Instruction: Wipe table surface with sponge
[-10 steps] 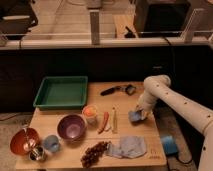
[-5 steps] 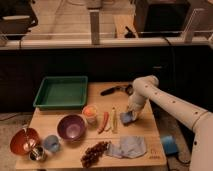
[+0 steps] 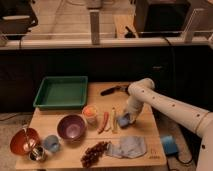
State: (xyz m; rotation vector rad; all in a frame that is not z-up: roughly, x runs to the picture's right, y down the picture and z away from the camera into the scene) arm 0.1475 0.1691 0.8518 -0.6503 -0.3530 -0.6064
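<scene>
The sponge is seen on the right half of the table, just right of a pale stick and a red pepper. The gripper is lowered onto it from above; whether the fingers are clenched on it or released cannot be told. A blue-grey cloth is spread just in front, near the front edge, with grapes to its left. Bare wood is left along the right edge and behind the arm, where a dark tool lies. The left half is crowded by a tray, a cup and bowls.
</scene>
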